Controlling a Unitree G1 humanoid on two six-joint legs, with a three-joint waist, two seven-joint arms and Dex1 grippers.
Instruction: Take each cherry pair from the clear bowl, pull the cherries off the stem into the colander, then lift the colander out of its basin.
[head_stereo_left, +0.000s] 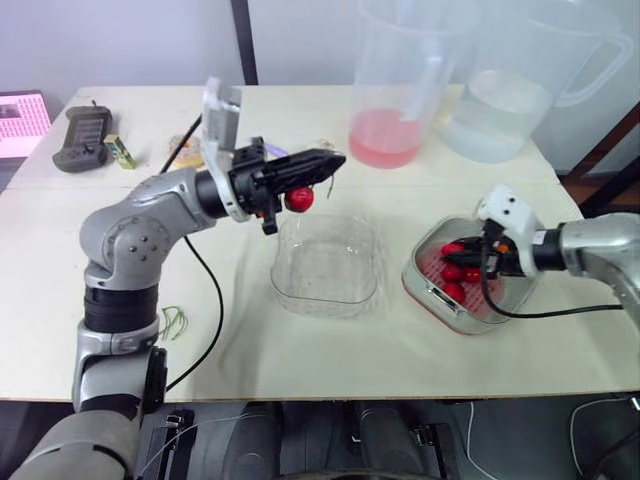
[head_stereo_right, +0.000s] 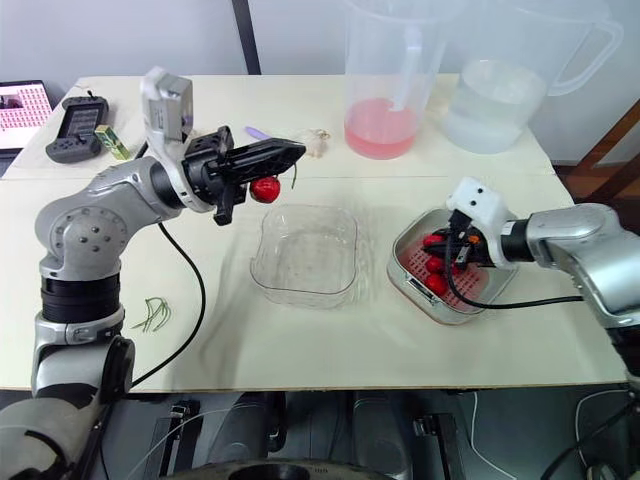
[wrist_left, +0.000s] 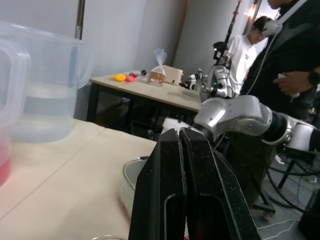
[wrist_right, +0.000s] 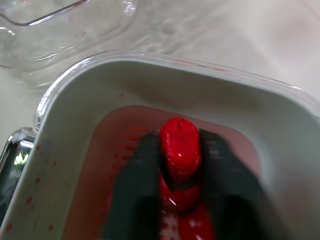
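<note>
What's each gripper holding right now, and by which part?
Left gripper: hanging cherry, apparently by its stem. Right gripper: another cherry, pinched across its body, inside the colander.

Pale table (head_stereo_right: 300, 345), clear bowl (head_stereo_right: 300, 291), basin (head_stereo_right: 399, 277), jugs (head_stereo_right: 385, 70), remote (head_stereo_right: 78, 128)

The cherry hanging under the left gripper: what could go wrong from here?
The hanging cherry dangles from the shut left gripper, well away from the colander; if it drops, it would likely miss. The right gripper pinches another cherry inside the colander and might crush it.
</note>
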